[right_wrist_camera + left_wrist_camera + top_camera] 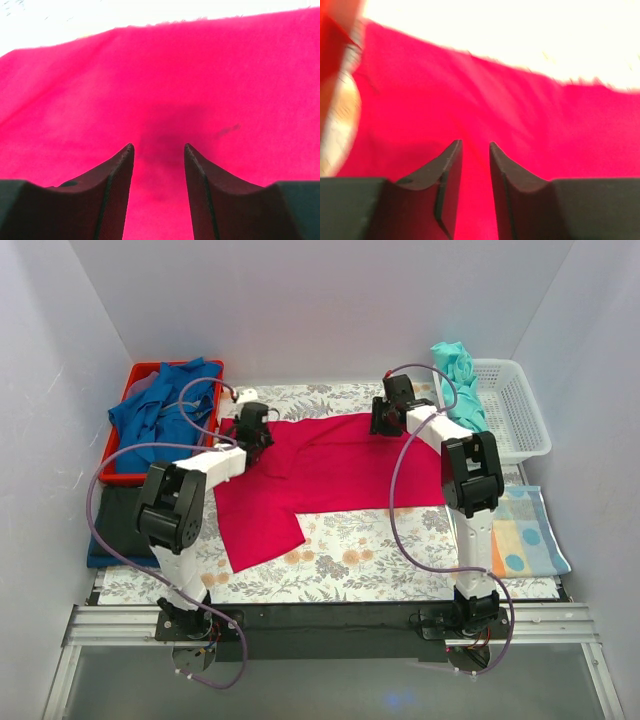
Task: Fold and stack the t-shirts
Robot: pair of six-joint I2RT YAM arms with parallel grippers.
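Note:
A crimson-pink t-shirt point(330, 475) lies spread on the floral table cover, one part hanging toward the front left. My left gripper point(255, 432) is over the shirt's far left edge, jaws narrowly parted, with pink cloth point(470, 100) filling its wrist view. My right gripper point(385, 420) is over the shirt's far right edge, jaws parted and casting a shadow on the pink cloth point(165, 90) just below them. A teal t-shirt point(460, 380) drapes over the basket's left rim. Blue t-shirts point(160, 410) lie crumpled in the red bin. A black folded t-shirt point(120, 520) lies on a blue one at the left.
A red bin point(132, 380) stands at the back left and a white basket point(520, 415) at the back right. An orange-and-blue spotted patchwork cloth point(525, 530) lies at the right edge. White walls enclose the table on three sides.

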